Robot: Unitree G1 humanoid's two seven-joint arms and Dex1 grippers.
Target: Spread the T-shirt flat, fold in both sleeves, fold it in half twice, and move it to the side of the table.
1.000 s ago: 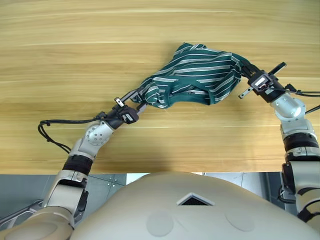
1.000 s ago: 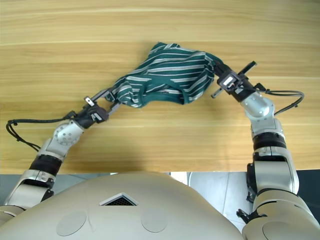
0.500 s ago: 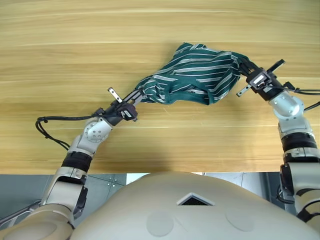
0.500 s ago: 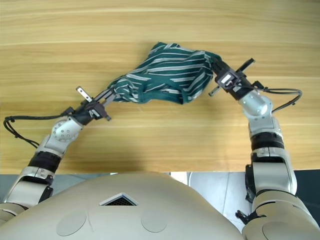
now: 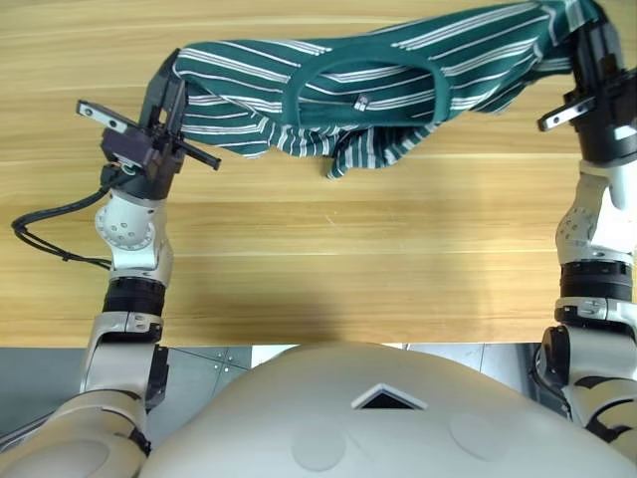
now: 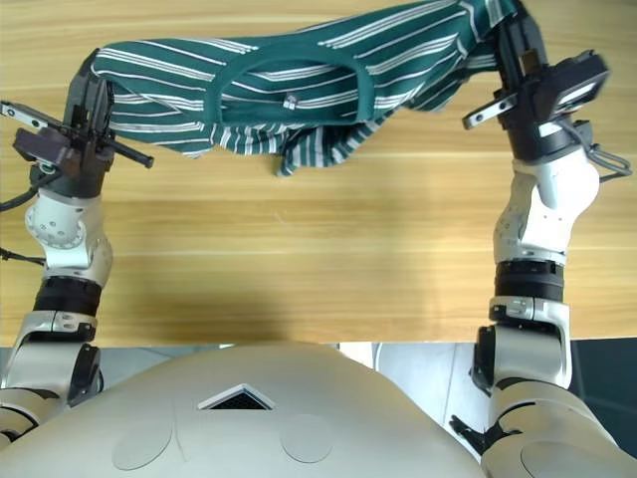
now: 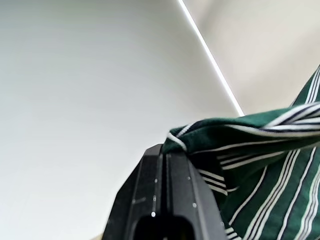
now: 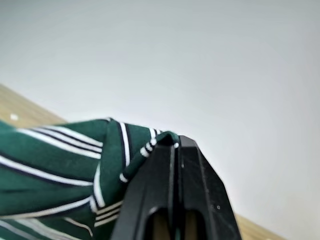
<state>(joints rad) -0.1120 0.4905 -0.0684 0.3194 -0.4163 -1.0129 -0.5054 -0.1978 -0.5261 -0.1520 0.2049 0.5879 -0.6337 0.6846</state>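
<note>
Both arms have risen and spread apart, lifting the T-shirt (image 5: 398, 85) over the table (image 5: 328, 259). It hangs stretched between them (neckline mid-span); left gripper (image 5: 167, 92) and right gripper (image 5: 589, 45) are each clamped on one end of it.

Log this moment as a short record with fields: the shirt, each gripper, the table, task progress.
T-shirt: green with white stripes, stretched between the two grippers, with a loose part hanging from its middle
left gripper: shut on one end of the T-shirt
right gripper: shut on the other end
table: wooden, below the cloth; cannot tell whether the hanging part touches it
progress: not yet spread flat, no fold made
</note>
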